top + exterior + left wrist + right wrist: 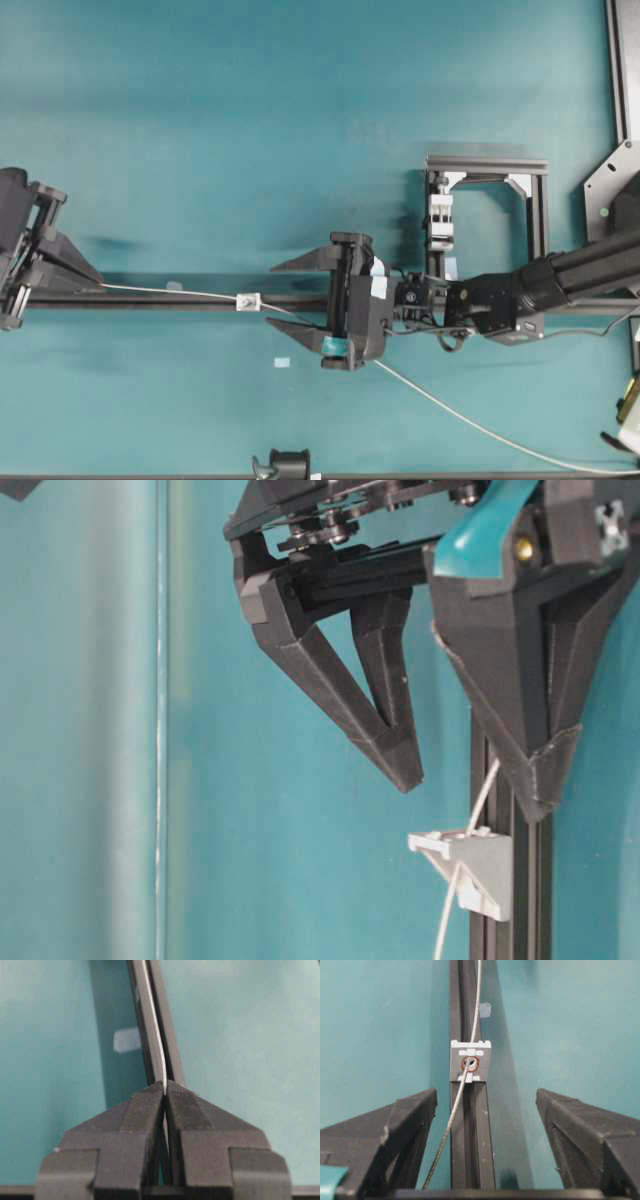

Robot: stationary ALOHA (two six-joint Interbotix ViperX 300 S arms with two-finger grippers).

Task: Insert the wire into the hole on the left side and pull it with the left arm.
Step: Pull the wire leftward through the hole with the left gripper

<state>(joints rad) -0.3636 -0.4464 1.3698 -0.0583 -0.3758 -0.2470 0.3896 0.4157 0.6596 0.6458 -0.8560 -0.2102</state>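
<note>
Wire (170,292) already runs through the hole (469,1064) in the bracket (247,300) on the rail, pinched by the clamped left end effector (165,1091); right end effector (318,302) gapes, holding nothing. Draw leftward along the rail — steady, straight, grip tight.

Teal table (250,120) with a black frame above the rail (190,298) – bracket (247,300) (wire-threaded) and right tool (300,300) midway.

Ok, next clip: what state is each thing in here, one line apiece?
left hand: shut on the wire, at the far left of the rail.
right hand: open, holding nothing, fingers either side of the rail.
wire: threaded through the hole, running on to the left hand.
hole: in the bracket on the rail, wire passing through it.
</note>
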